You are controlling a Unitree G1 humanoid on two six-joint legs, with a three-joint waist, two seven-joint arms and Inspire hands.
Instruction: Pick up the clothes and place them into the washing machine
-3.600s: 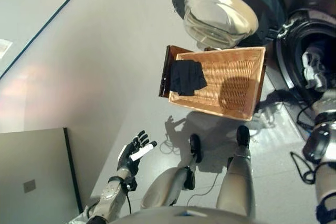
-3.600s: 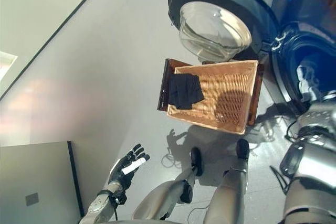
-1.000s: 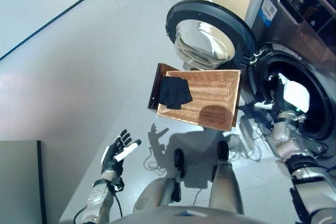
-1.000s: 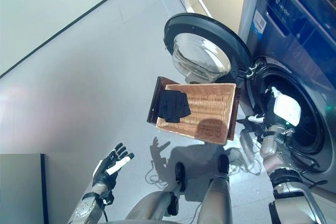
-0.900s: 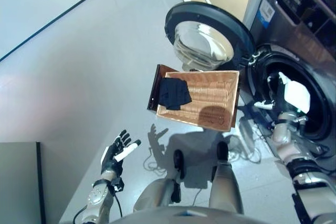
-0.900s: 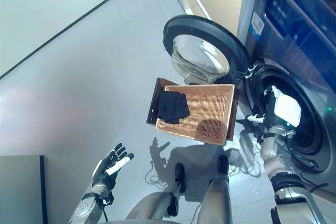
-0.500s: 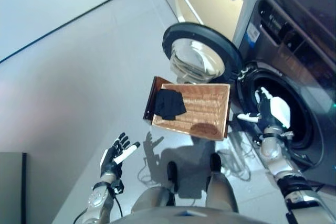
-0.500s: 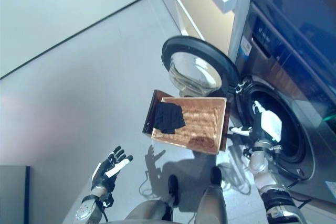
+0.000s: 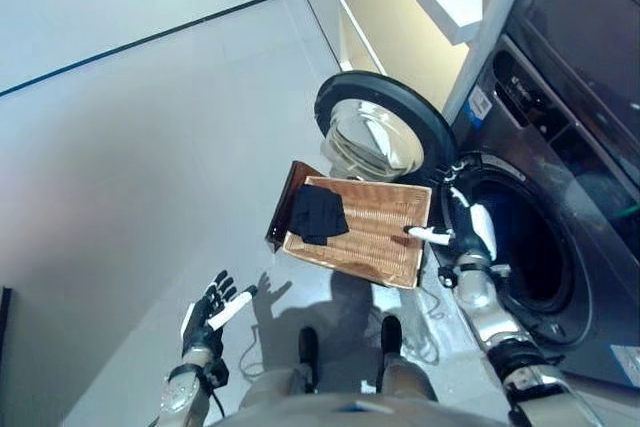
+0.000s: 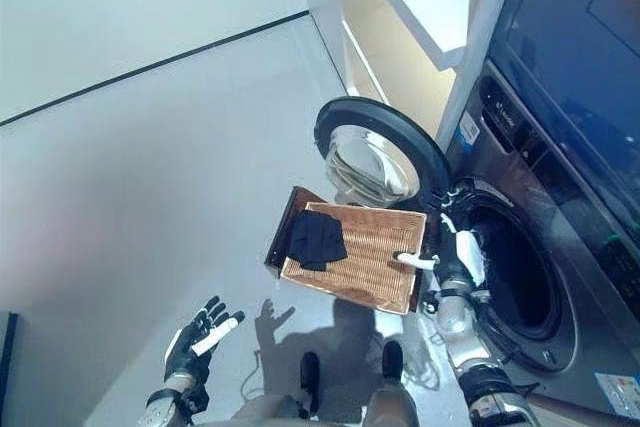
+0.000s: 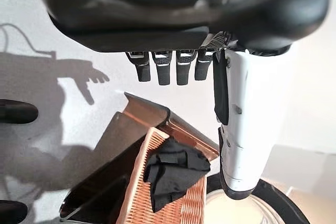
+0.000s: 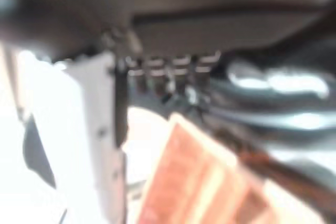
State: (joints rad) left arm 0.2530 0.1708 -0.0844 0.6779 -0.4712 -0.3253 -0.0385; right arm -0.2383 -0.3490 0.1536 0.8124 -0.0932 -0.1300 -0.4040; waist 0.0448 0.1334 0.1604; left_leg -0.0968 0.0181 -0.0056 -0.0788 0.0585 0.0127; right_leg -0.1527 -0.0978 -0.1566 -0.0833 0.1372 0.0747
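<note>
Nearest, the left hand (image 9: 212,304) hangs over the grey floor (image 9: 150,167) with its fingers spread and nothing in it (its white-covered thumb stands out to the side). Past it a wicker basket (image 9: 375,237) sits on a dark brown wooden stand with a dark garment (image 9: 318,213) lying at its left end, and the right hand (image 9: 468,230) is raised between the basket's right end and the washing machine's round opening (image 9: 525,252), fingers straight, thumb out, holding nothing. Beyond the basket the machine's door (image 9: 385,137) stands open, and the washing machine (image 10: 545,147) rises at the right.
</note>
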